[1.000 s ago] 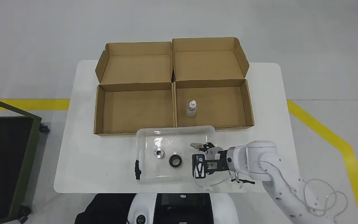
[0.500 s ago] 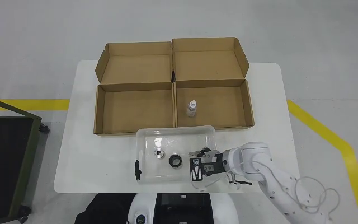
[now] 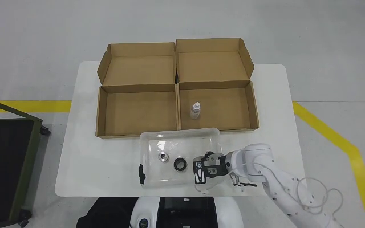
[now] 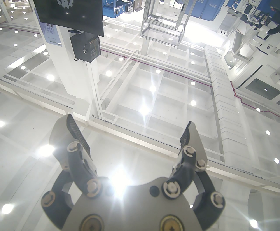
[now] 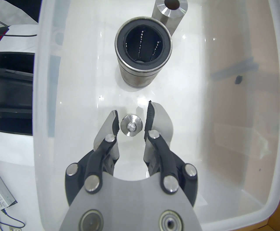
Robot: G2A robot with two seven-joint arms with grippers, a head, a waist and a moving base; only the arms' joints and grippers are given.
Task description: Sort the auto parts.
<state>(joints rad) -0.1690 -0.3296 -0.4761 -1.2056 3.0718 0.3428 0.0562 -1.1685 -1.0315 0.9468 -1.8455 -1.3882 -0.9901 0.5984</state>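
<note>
A clear plastic bin (image 3: pixel 149 139) at the table's front holds three metal parts. In the right wrist view a small round silver part (image 5: pixel 131 125) stands on the bin floor between the fingers of my right gripper (image 5: pixel 132 118). The gripper is open, with a thin gap on each side of the part. Just beyond it stand a black-lined linear bearing (image 5: pixel 143 52) and a silver bushing (image 5: pixel 171 11). From above, the right gripper (image 3: pixel 199 168) is inside the bin's right half, beside the bearing (image 3: pixel 180 164) and the bushing (image 3: pixel 163 157). My left gripper (image 4: pixel 129 131) is open, holds nothing and points at the ceiling.
Two open cardboard boxes stand behind the bin: the left box (image 3: pixel 137 111) and the right box (image 3: pixel 228 108), which holds a small white bottle (image 3: pixel 195 110). The bin wall (image 5: pixel 43 87) runs clear of both sides of the right gripper.
The right arm has lowered its gripper deeper into the bin. The parts and the boxes have kept their places.
</note>
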